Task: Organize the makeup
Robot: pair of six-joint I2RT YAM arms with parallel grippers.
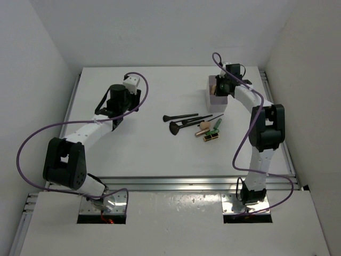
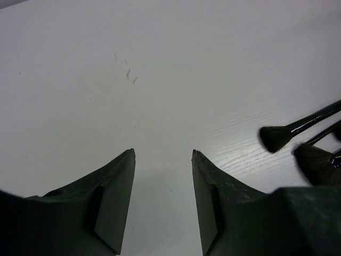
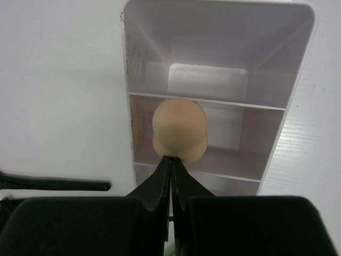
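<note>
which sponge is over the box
The sponge pinched in the right gripper, above the middle compartment of the box. The other sponge lies on the table beside the tubes and brushes.

I watch the whole table (image 1: pixel 149 154) from above and behind; wrist cameras look down from close. Left shares the brushes (image 2: pixel 274 137) with overhead, right the box (image 3: pixel 213 32).
</note>
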